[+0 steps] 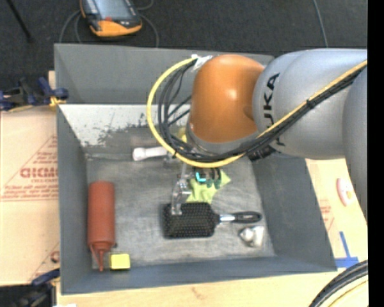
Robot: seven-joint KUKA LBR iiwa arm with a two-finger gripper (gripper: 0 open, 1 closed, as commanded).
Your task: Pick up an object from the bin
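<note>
Camera view, looking down on the bin [288,190]: the gripper [179,200] hangs below the orange wrist cover near the middle of the bin floor, with the arm coming in from the right edge. Whether the claw is open or closed cannot be told, as the wrist hides most of it. Nothing is seen held in it.

The nearest thing is a black hairbrush [189,220], lying just on the near-edge side of the claw. The claw's tip stands at the back left corner of the bristled head, touching it or very close. The brush's long axis runs parallel to the near edge, head toward the left and its handle pointing at the right edge.

A crumpled yellow-green piece [216,179] lies just beside the claw on its right-edge side, partly under the wrist.

Judgement: the brush is the likely target. A grip across the narrow width of the head or handle would mean closing along the back-to-near line, and from here the claw needs a small shift toward the near edge to centre over the head.

Well apart lie a red bottle [101,216] along the left wall and a white cylinder [148,153] toward the back wall.
</note>
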